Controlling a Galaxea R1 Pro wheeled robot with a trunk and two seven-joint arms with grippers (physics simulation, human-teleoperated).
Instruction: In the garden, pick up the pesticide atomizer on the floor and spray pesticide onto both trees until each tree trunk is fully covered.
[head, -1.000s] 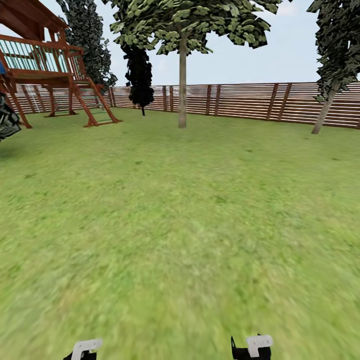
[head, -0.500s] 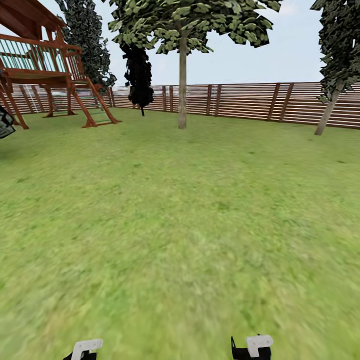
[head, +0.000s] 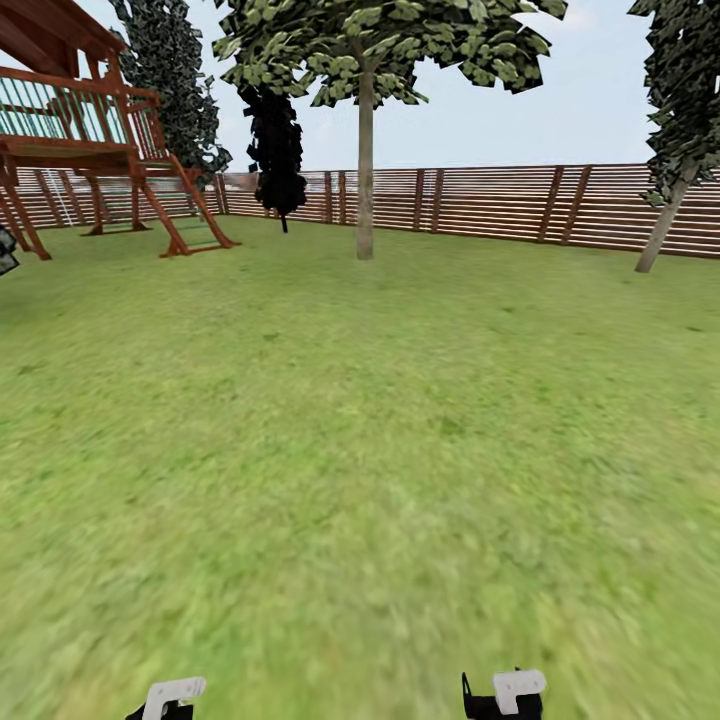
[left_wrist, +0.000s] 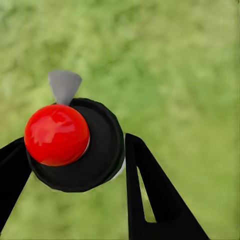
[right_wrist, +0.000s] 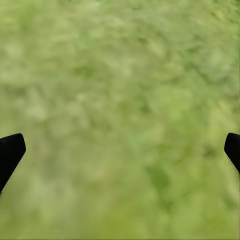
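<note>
Camera drifted forward; left gripper (left_wrist: 75, 165) clamps the atomizer (left_wrist: 75, 145) (body hidden), right gripper (right_wrist: 120, 150) spread wide, holding nothing

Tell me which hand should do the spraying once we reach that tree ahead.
Left. The left hand is shut on the atomizer; the right hand is open over grass, holding nothing.

Place was back garden, simulator-rendered. Wide green lawn (head: 360, 450) ran to brown horizontal-slat wooden fence (head: 500, 203) closing far side. Wooden play tower (head: 80, 140) with railed deck and ladder stood at left by fence. Pale-trunked tree (head: 365, 150) rose mid-lawn, leaves only high up; second leaning tree (head: 668, 215) stood at right. Dark narrow cypress-like trees (head: 275, 150) stood before fence, pale sky above.
</note>
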